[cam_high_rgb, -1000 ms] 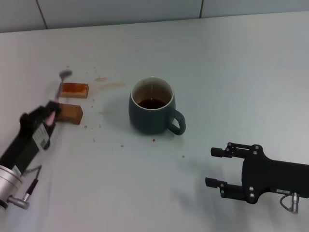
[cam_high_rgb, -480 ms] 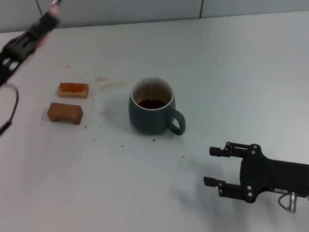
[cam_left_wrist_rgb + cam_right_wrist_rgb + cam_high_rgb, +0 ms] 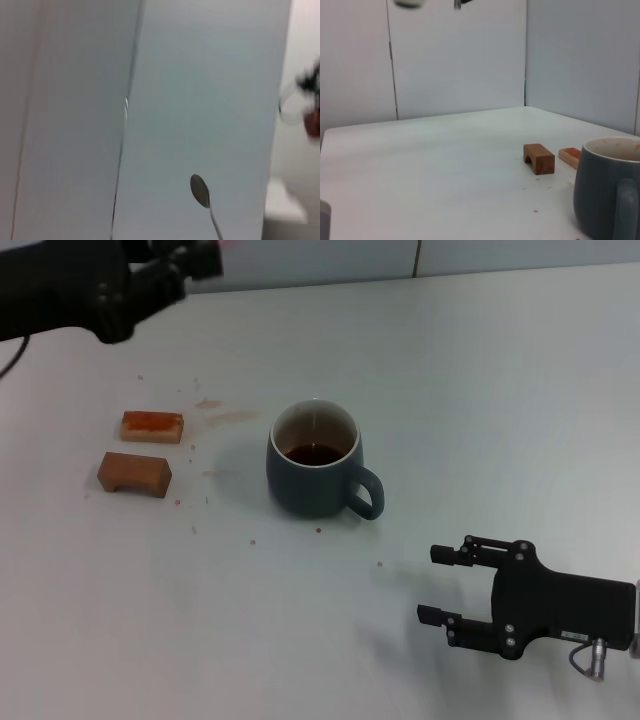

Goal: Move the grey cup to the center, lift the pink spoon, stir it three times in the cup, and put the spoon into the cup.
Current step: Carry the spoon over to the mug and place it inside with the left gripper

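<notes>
**Spoon lifted clear, cup waits**

Swung up from beside the blocks [image 3: 134,473], the left gripper [image 3: 185,258] now sits high at the table's far left edge, so stirring looks next. Its fingers run off frame; they grip the spoon. Only the spoon [image 3: 200,191] bowl shows, in its wrist view. Right gripper [image 3: 440,585] hovers wide open, near the centred cup [image 3: 315,475].

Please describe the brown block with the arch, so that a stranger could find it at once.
On the white table, look to the robot's left of the grey cup. Two brown blocks lie there; it is the nearer block, with an arched cutout underneath, while the flat block is orange on top.
</notes>
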Available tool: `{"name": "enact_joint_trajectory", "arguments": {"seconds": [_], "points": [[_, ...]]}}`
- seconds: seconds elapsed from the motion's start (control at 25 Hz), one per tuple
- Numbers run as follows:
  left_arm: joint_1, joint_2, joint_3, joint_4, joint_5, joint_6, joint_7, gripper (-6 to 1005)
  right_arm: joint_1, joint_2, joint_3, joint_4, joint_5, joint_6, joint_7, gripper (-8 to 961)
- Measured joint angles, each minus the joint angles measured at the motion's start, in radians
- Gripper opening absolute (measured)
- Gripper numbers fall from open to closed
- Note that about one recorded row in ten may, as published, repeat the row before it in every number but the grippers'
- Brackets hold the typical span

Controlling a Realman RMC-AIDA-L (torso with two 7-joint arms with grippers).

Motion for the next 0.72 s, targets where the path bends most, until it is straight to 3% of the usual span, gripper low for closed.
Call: {"name": "enact_joint_trajectory", "arguments": {"seconds": [0.08,0.12,0.24,0.32,0.44,0.52,0.56,0.72], "points": [[-0.003,0.000,0.015,0.059,0.045,0.000,-0.008,139,0.001,0.000,0.000,0.003,0.000,0.004,0.000,675],[-0.011,-0.001,0.048,0.176,0.140,-0.005,-0.027,139,0.002,0.000,0.000,0.007,0.000,0.011,0.000,675],[-0.020,-0.003,0.083,0.265,0.217,-0.011,-0.045,141,0.003,0.000,0.000,0.011,0.000,0.018,0.000,675],[-0.033,-0.004,0.162,0.391,0.356,-0.024,-0.081,142,0.004,0.001,0.000,0.012,0.000,0.019,0.000,675],[-0.045,-0.004,0.217,0.449,0.436,-0.026,-0.110,143,0.003,0.001,0.001,0.012,0.000,0.020,0.000,675],[-0.070,-0.006,0.316,0.521,0.585,-0.026,-0.148,144,0.003,0.002,0.002,0.015,0.000,0.022,0.001,675],[-0.070,-0.006,0.316,0.521,0.585,-0.026,-0.148,144,0.003,0.002,0.002,0.015,0.000,0.022,0.001,675],[-0.113,-0.011,0.474,0.570,0.755,-0.022,-0.207,146,0.003,0.002,0.002,0.022,0.000,0.029,0.001,675]]}}
